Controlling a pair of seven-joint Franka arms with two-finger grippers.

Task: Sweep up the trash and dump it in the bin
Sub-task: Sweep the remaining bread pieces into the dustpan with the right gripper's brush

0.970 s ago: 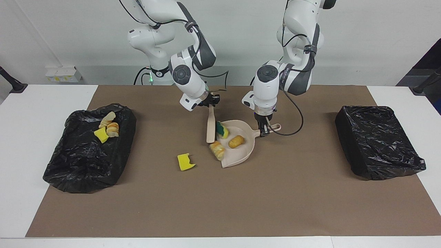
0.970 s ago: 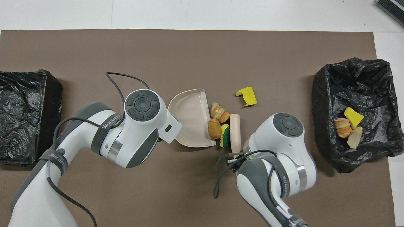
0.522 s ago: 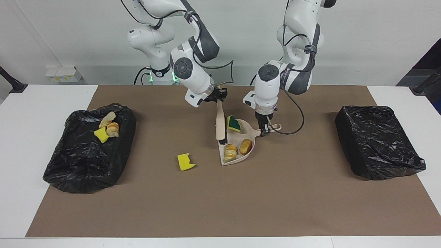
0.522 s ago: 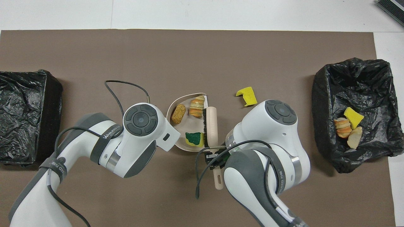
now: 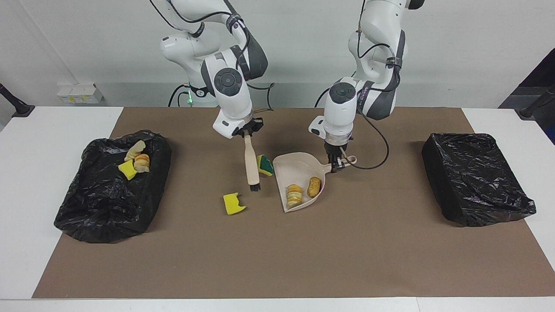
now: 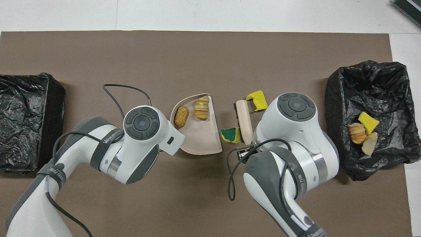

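Observation:
My left gripper (image 5: 335, 164) is shut on the handle of the beige dustpan (image 5: 303, 167) (image 6: 200, 141). In the pan lie two pieces of trash, golden-brown bread chunks (image 5: 295, 195) (image 6: 181, 116). My right gripper (image 5: 248, 132) is shut on the handle of the beige brush (image 5: 251, 164) (image 6: 245, 118), which hangs bristles down beside the pan's mouth. A green-faced yellow sponge piece (image 5: 264, 165) (image 6: 231, 135) sits between brush and pan. A plain yellow sponge piece (image 5: 234, 203) (image 6: 257, 99) lies on the mat just farther from the robots than the bristles.
A black-lined bin (image 5: 104, 203) (image 6: 381, 85) at the right arm's end of the table holds three scraps (image 5: 134, 162). A second black-lined bin (image 5: 475, 177) (image 6: 26, 121) stands at the left arm's end. A brown mat (image 5: 277, 260) covers the table.
The brush swung out of the dustpan toward the right arm's end. The green-faced sponge piece came out with it and now sits outside the pan's mouth. Both bread chunks stayed in the pan.

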